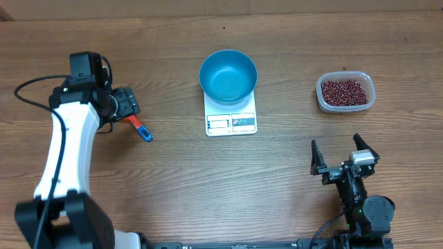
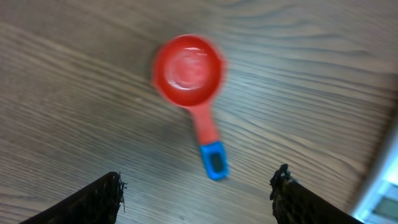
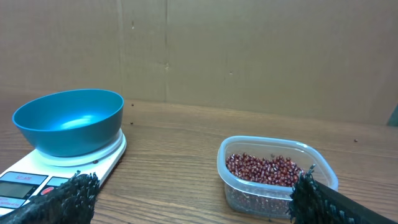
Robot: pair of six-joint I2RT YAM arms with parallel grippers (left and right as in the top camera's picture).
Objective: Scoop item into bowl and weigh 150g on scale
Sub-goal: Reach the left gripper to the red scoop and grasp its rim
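Note:
The blue bowl [image 1: 228, 76] [image 3: 68, 121] sits on the white scale [image 1: 231, 122] [image 3: 37, 177] at the table's middle. The item, dark red-brown beans [image 1: 343, 90] [image 3: 264, 169], fills a clear plastic container [image 1: 370, 97] [image 3: 280, 199] at the right. A red scoop with a blue handle tip [image 1: 140, 129] [image 2: 188, 68] lies empty on the wood at the left. My left gripper [image 1: 130, 105] [image 2: 199, 190] hangs open above the scoop, its handle end between the fingers [image 2: 99, 199] but apart from them. My right gripper [image 1: 344, 155] [image 3: 193, 199] stands open near the front, facing the container, holding nothing.
A cardboard wall [image 3: 249, 56] closes the far side of the wooden table [image 1: 208, 187]. The left arm's black cable [image 1: 28, 86] loops over the table's left part.

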